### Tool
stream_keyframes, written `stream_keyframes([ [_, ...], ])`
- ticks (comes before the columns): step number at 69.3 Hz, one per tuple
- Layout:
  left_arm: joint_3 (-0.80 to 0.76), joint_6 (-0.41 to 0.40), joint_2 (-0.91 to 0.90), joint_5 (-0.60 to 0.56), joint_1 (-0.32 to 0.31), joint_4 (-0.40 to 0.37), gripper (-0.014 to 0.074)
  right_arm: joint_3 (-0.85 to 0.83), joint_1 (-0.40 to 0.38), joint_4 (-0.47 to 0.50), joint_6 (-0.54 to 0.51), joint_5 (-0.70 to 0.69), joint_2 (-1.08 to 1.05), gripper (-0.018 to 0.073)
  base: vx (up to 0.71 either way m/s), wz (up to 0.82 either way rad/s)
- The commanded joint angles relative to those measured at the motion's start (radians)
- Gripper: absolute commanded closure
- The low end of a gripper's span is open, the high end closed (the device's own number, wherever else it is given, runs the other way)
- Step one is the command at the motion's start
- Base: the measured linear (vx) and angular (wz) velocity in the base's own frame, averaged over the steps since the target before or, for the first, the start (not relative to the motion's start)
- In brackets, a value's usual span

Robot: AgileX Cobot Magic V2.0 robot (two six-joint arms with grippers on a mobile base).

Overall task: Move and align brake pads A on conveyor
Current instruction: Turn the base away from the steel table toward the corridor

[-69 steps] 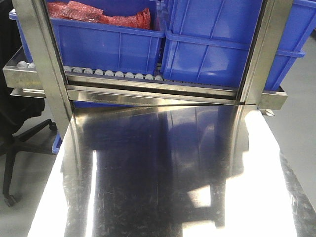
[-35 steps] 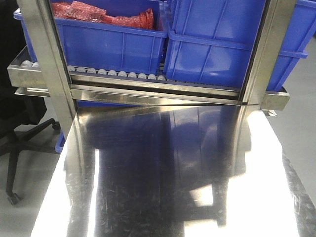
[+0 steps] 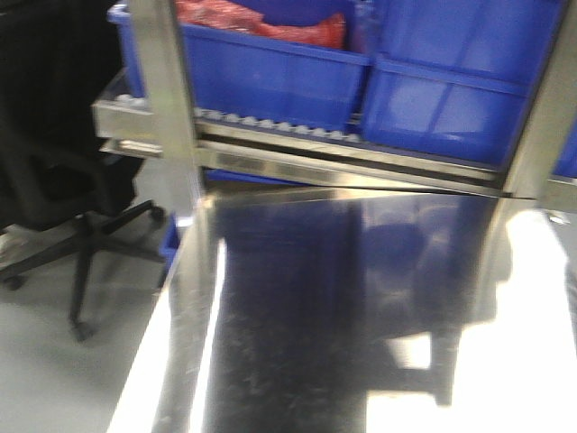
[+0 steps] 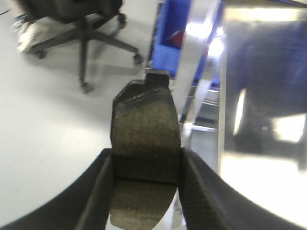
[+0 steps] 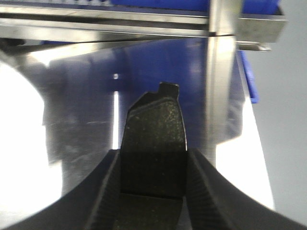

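Observation:
My left gripper (image 4: 146,165) is shut on a brake pad (image 4: 144,129), whose dark olive-brown friction face with a cross groove points away from the wrist, above the floor beside the steel tabletop (image 4: 268,96). A second brake pad (image 5: 154,134) is clamped between the fingers of my right gripper (image 5: 152,165), held over the shiny steel tabletop (image 5: 76,105). In the front view neither gripper nor any pad shows. The conveyor is out of view in all frames.
A steel roller rack (image 3: 297,144) carries blue bins (image 3: 270,72), one with red bags (image 3: 261,23), at the tabletop's (image 3: 361,298) far end. Steel uprights (image 3: 171,108) stand at the corners. A black office chair (image 3: 63,180) stands on the grey floor to the left.
The front view has swung left: rack, bins and tabletop have shifted right in the frame, and more of the chair and floor shows. The image is now blurred by motion.

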Motion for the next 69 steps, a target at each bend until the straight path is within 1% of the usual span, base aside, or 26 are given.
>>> stream_keyframes([
  [1, -0.026, -0.003, 0.001, -0.074, -0.001, 0.023, 0.0603, -0.028, -0.004, -0.010, -0.003, -0.084, 0.000, 0.0563, -0.08, 0.41],
  [23, -0.026, -0.003, 0.001, -0.074, -0.001, 0.023, 0.0603, -0.028, -0.004, -0.010, -0.003, -0.084, 0.000, 0.0563, -0.12, 0.51],
  [69, -0.026, -0.003, 0.001, -0.074, -0.001, 0.023, 0.0603, -0.028, -0.004, -0.010, -0.003, -0.083, 0.000, 0.0563, -0.17, 0.62],
])
